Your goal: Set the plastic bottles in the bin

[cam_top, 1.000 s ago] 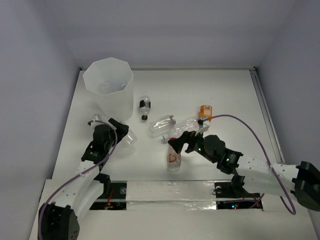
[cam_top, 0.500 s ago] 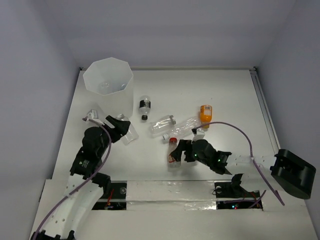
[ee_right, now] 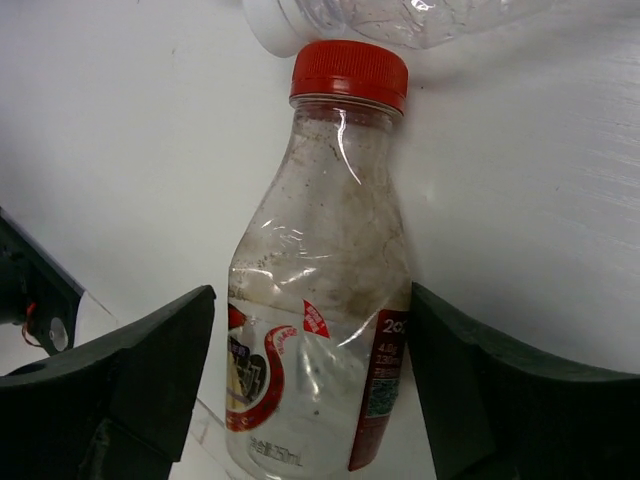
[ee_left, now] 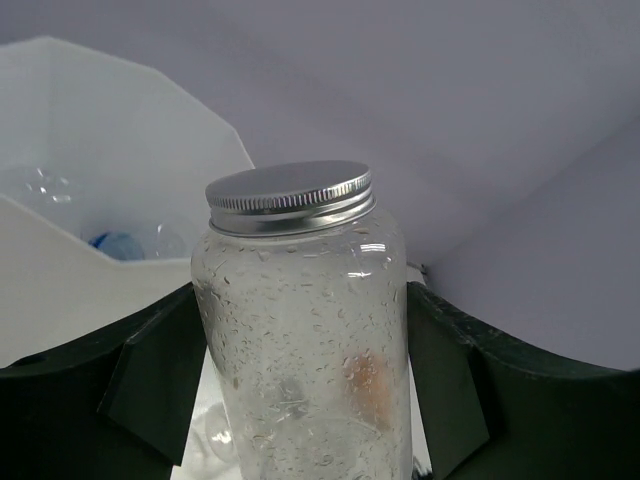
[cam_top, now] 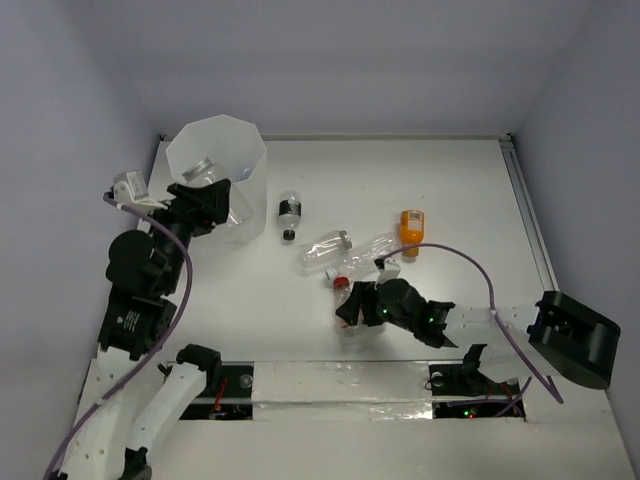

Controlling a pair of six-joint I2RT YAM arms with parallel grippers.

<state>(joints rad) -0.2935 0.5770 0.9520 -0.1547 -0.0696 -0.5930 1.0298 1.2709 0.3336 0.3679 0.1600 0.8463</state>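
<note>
Up off the table [cam_top: 460, 180] has come the left gripper [cam_top: 203, 197], from low beside the bin [cam_top: 256, 172] to level with its near rim. Its jaws are clenched on a silver-capped bottle [ee_left: 305, 340]. That bottle is clear, upright and speckled with droplets inside, and a dark finger presses each flank. From above, its cap shows just inside the rim on the side nearest the arm. The left wrist view looks past the bottle into the bin, where something blue [ee_left: 115, 243] and a few clear shapes lie at the bottom. Over on the right, the right gripper [cam_top: 361, 306] has slid down toward the near edge and now straddles the red-capped bottle [ee_right: 320, 300]. That one lies on the table with its cap pointing away from the arms. The jaws are released around it: one finger is just beside one flank with a sliver of table showing between, the other is hard up against the opposite side, and nothing is lifted. Its red cap touches the mouth of a clear bottle [cam_top: 378, 248] lying crosswise behind it, and a second clear bottle [cam_top: 327, 250] lies just left of that. An orange bottle [cam_top: 411, 224] lies farther back on the right. A black-capped bottle [cam_top: 289, 212] lies near the bin's base.
</note>
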